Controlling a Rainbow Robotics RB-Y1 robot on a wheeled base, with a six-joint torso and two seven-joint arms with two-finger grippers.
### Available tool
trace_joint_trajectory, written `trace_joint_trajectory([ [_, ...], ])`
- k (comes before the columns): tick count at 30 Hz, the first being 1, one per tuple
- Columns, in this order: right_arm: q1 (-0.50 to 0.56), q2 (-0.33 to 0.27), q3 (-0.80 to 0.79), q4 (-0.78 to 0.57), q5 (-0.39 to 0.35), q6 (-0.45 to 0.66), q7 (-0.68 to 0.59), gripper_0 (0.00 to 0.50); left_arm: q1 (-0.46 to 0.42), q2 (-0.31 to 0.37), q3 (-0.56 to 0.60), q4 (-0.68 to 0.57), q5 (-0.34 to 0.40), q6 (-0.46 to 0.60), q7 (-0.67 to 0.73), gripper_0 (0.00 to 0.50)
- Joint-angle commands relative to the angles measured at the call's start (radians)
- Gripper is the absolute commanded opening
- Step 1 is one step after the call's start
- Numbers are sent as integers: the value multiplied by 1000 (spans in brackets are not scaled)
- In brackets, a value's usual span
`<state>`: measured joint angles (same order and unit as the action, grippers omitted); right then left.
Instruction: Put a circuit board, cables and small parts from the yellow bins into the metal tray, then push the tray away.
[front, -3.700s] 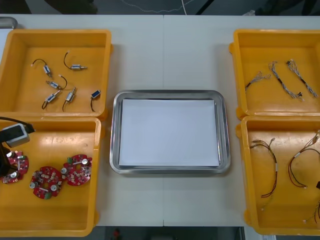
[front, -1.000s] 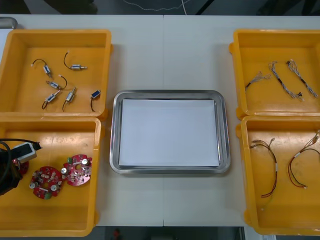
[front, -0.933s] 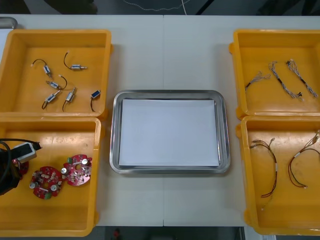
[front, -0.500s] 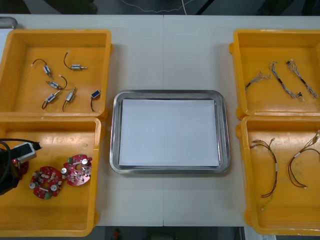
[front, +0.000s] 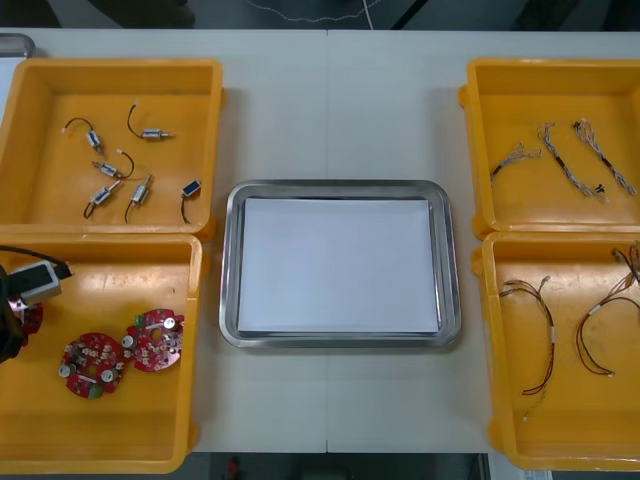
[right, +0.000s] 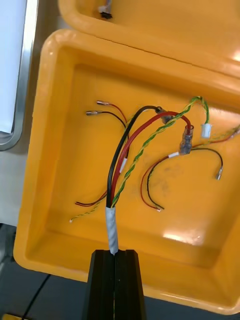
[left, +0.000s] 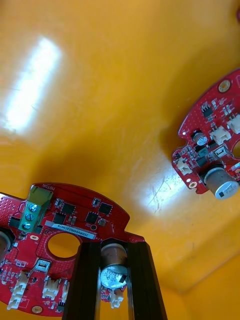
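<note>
Hanging by its capacitor, a red circuit board (left: 65, 235) is clamped in the left hand (left: 114, 247), which has risen over the near left yellow bin (front: 130, 420) since a moment ago. The right hand (right: 115, 254) is pinched on a taped cable bundle (right: 113, 225) above the near right bin (right: 60, 150); both look ready for the metal tray (front: 340, 340).

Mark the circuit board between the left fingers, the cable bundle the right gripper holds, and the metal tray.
Circuit board (left: 82, 212): left wrist view, red face above its centre hole.
Cable bundle (right: 113, 229): right wrist view, white-taped stretch.
Metal tray (front: 340, 187): front view, far rim.
</note>
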<state>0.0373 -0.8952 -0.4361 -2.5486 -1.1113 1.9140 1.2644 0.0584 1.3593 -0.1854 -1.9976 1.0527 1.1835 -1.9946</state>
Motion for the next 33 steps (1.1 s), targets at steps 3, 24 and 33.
trace_joint_trajectory([
  [3, -99, -74, 100, -27, -8, 6, 43, 0, -6, -43, 119, -104, 7, 128, -16, 0],
  [24, -181, -93, 168, -12, -13, 6, 113, 0, -405, -241, 0, -316, 6, 525, 436, 0],
  [33, -178, -91, 168, -10, -8, 6, 113, 0, -641, -379, -170, -305, -22, 614, 640, 0],
])
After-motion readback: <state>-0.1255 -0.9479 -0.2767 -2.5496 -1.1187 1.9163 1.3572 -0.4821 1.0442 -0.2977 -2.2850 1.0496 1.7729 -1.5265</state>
